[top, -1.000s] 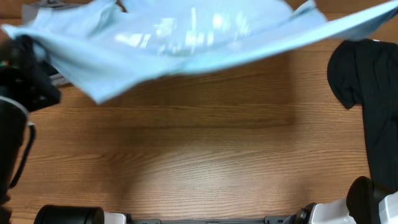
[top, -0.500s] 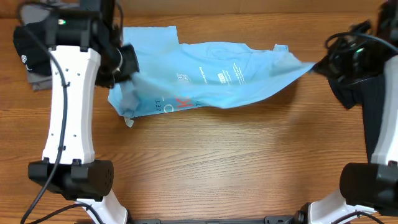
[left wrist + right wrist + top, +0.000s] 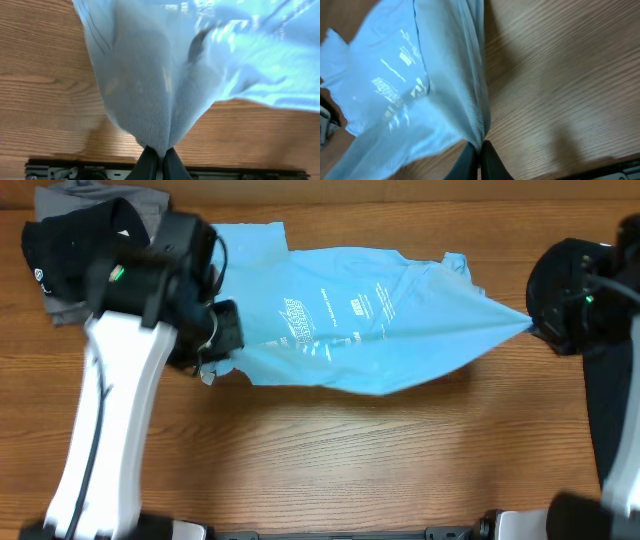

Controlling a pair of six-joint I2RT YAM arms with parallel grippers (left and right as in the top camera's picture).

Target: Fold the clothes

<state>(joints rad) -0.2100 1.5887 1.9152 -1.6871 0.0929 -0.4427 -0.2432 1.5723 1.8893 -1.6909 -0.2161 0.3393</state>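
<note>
At the near edge of the overhead view the left arm [image 3: 100, 430] runs out of the frame, its base cut off. The bench [image 3: 330, 450] beside it shows plain wood grain.

Farther in, the light-blue T-shirt [image 3: 390, 340] is stretched crosswise between the two hands and sags in the middle. Whether its far edge rests on the bench I cannot tell.

The left hand [image 3: 160, 154] is pinched tight on a bunched fold at the shirt's left end. In its wrist view the fingers meet, with cloth drawn out from between them. That cloth fills most of the view and hides much of the bench beyond. The right hand [image 3: 479, 148] is likewise closed on the shirt's right end, which narrows to a point at the fingertips.

From overhead both hands are hard to make out. The left is covered by its dark wrist, and the right is lost in the blurred black housing of the right arm [image 3: 590, 290].

White printed lettering [image 3: 300, 315] sits in several short blocks on the shirt, too small and smeared to read in any view.

At the right edge a black T-shirt [image 3: 612, 410] lies partly under the right arm and is cut off by the frame. In the far left corner a dark cloth [image 3: 60, 250] with a small white mark lies on a grey item [image 3: 100, 198], half hidden behind the left arm.
</note>
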